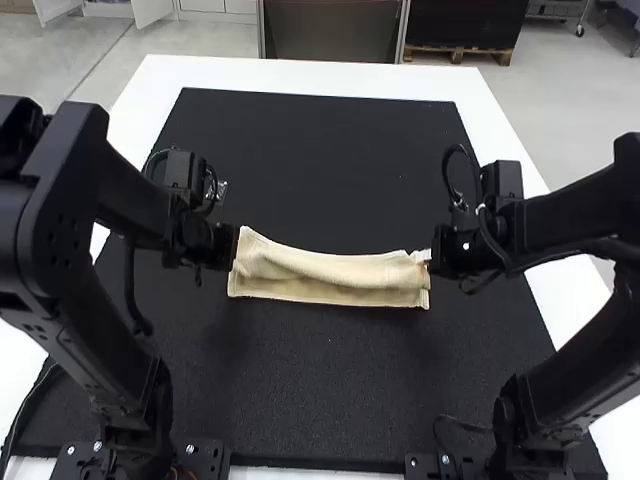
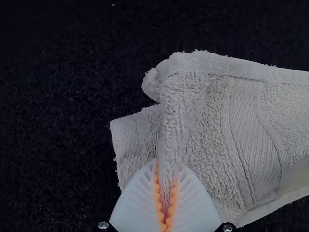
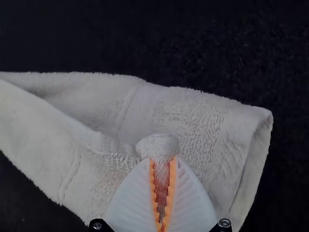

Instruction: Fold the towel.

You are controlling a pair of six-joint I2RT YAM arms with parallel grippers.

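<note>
Left arm: matte black; thick, squared links; small round holes in the elbow cover.
Right arm: matte black; thick links.
Wrist cables: black, thin, looped on the left arm and right arm.
Left base plate: black, with bright screws.
Right base plate: black.
Left end effector: dark housing; white, ribbed, tapered fingers; orange, toothed pads; silver-coloured screws at the finger bases.
Right end effector: dark housing; matching white fingers and orange pads; silver-coloured screws at the finger bases.
</note>
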